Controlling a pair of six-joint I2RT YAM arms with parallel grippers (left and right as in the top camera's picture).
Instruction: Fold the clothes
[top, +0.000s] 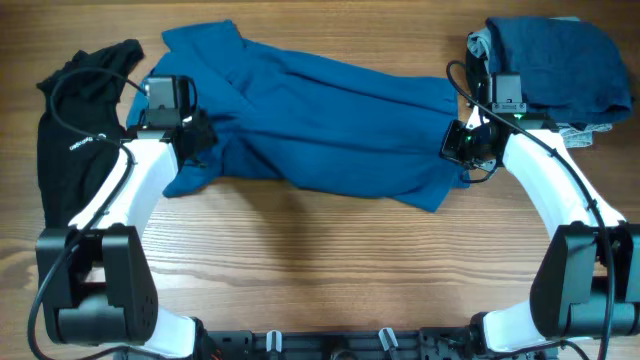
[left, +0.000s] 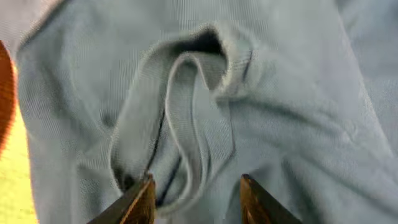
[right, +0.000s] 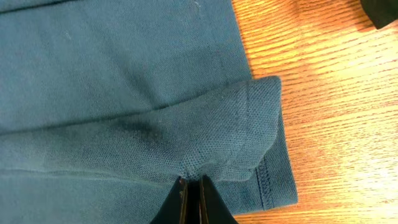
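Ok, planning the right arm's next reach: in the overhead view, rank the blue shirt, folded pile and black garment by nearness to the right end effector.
1. blue shirt, pinched in the right end effector, table centre.
2. folded pile, far-right corner, close behind.
3. black garment, left edge.

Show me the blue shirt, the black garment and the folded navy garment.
blue shirt (top: 330, 125): overhead view, middle of its spread body.
black garment (top: 58, 175): overhead view, its lower half.
folded navy garment (top: 560, 55): overhead view, top face of the fold.
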